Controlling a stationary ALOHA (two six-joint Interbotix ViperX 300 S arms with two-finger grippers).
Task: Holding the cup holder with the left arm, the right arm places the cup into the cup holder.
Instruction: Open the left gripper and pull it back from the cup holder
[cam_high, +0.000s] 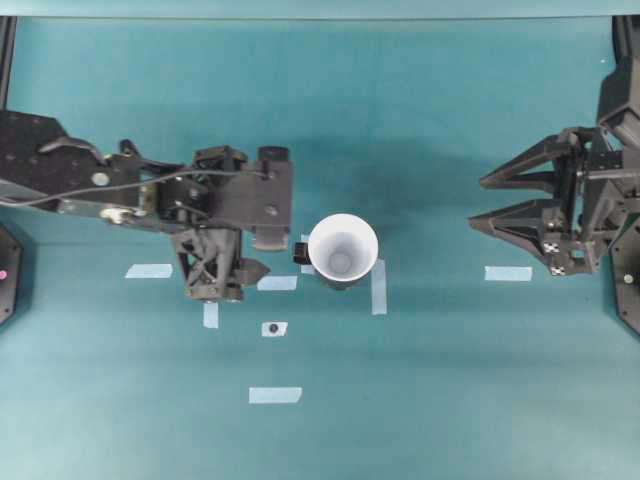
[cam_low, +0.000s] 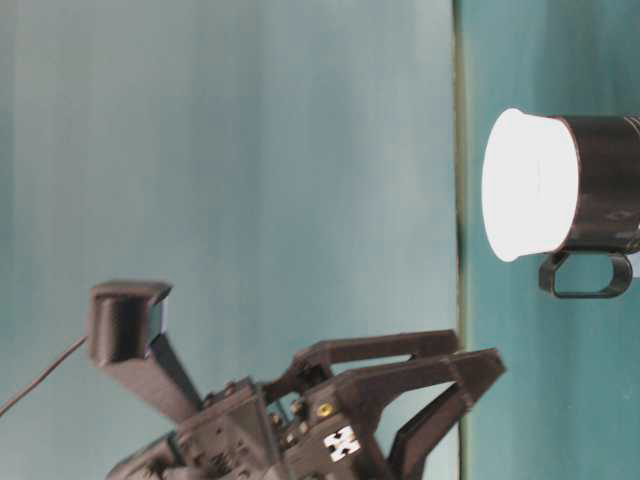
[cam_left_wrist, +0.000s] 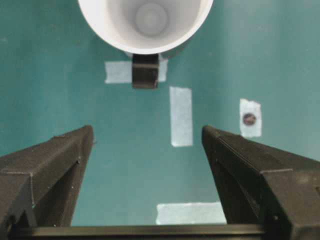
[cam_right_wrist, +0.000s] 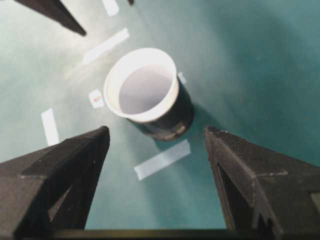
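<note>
Open left tool (cam_left_wrist: 147, 137) just short of cup (cam_left_wrist: 146, 22) in cup holder (cam_left_wrist: 145, 71).

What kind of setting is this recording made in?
Likely a robot lab tabletop: a teal-covered table marked with tape strips, two black arms, and a white cup seated in a black cup holder.

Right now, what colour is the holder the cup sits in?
Glossy black, handle included. The cup holder shows best in the table-level view, with the white cup seated in it.
</note>
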